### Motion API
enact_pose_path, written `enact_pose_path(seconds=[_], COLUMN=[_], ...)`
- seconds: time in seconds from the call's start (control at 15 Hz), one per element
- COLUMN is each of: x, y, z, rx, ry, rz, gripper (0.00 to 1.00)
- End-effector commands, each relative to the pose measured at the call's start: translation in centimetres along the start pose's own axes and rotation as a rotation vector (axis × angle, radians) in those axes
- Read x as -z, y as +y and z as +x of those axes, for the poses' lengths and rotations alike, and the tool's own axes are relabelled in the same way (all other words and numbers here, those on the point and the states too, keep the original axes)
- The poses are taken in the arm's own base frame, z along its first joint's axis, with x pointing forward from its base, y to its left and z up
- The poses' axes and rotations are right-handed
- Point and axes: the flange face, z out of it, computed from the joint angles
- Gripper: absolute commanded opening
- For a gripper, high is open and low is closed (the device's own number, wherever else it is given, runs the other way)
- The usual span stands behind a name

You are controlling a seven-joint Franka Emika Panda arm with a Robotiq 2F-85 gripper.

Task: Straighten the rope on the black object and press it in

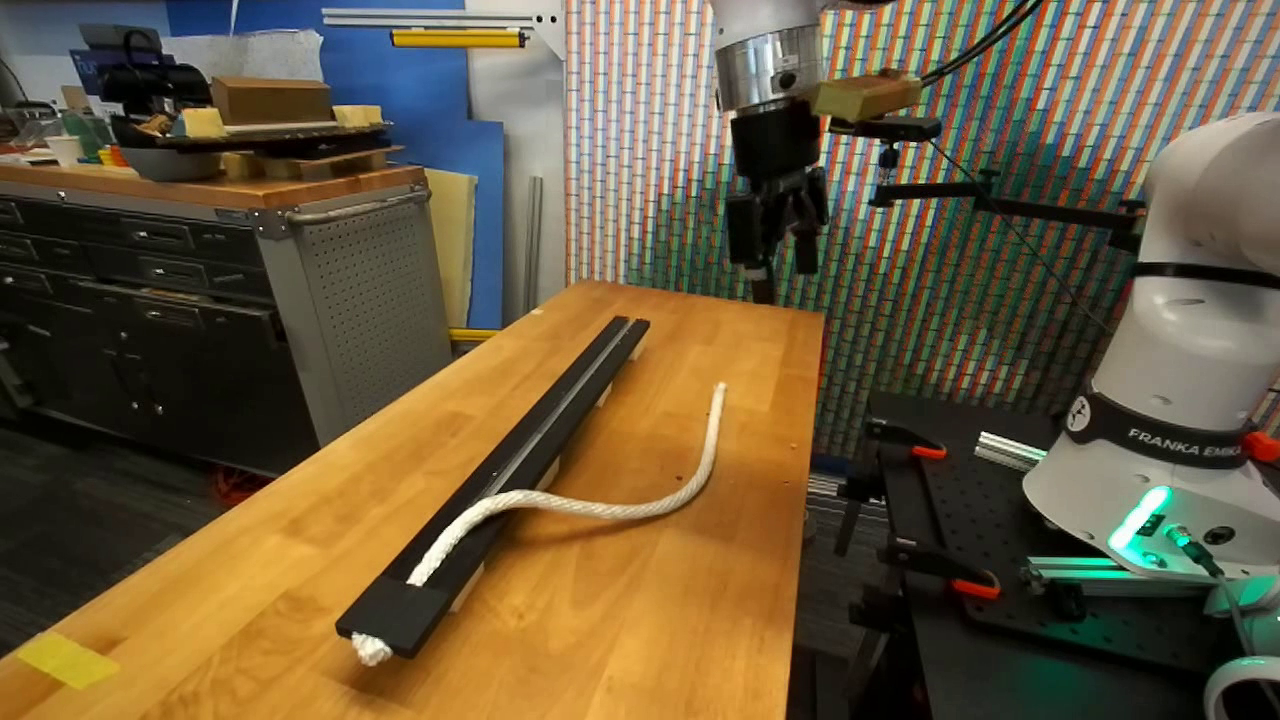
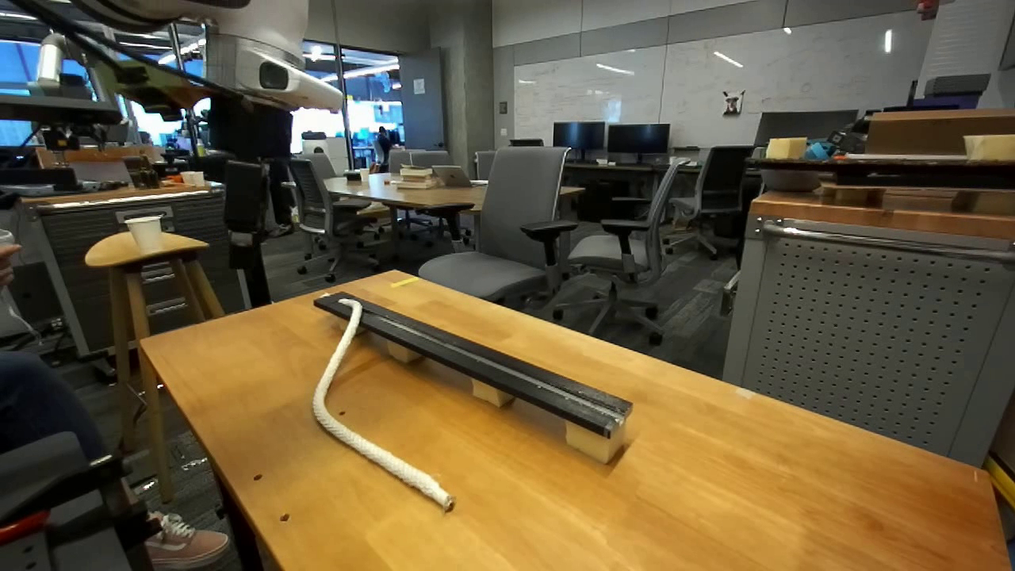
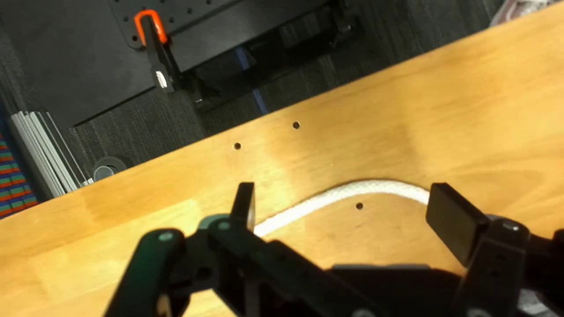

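Wood tops a dark-drawered cabinet (image 1: pixel 230 330) left of the black bar (image 1: pixel 515 448), well apart from it; sides and near/far ends are read against the bar in an exterior view. Yellow tape (image 1: pixel 68 660) is stuck to the table (image 1: pixel 270 560), left of the bar's near end.

Bar itself: lies lengthwise on the table, raised on pale blocks (image 2: pixel 492 394), a thin groove (image 1: pixel 556 410) running along its top. A white tuft (image 1: pixel 372 650) pokes out past its near end.

White rope (image 1: pixel 610 510): one short stretch lies on top of the bar close to its near end, then curves over the bar's right edge and down to the table. Most of its length lies right of the bar in a loose bend; the free end rests on the table, well apart from the bar. Same lie in both exterior views.

Further right, the gripper (image 3: pixel 343 202) hangs in the air, appearing above and right of the bar's far end; its depth relative to the bar cannot be judged. Jaws spread wide: between the fingertips (image 3: pixel 456 220) the wrist view shows table surface and a curved length of the rope below.

Far right, well apart from the bar: black stand (image 1: pixel 1050 660) carrying orange-gripped clamps (image 1: pixel 935 562) and the robot arm's white base (image 1: pixel 1090 485).
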Motion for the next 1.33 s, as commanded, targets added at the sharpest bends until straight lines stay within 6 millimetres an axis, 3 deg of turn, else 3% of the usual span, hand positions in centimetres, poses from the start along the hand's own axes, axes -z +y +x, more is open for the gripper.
enact_pose_path(seconds=[0.0,0.53,1.0,1.27], x=[-0.8,-3.4,-5.1,-6.2], y=[-0.6,1.0,4.2,4.9], z=[2.2,5.6,7.8,8.8], rx=[-0.152,-0.447,-0.663,-0.691], ry=[0.109,0.303,0.318,0.293], rz=[0.068,0.071,0.037,0.068], gripper=[1.00,1.00,1.00,1.00])
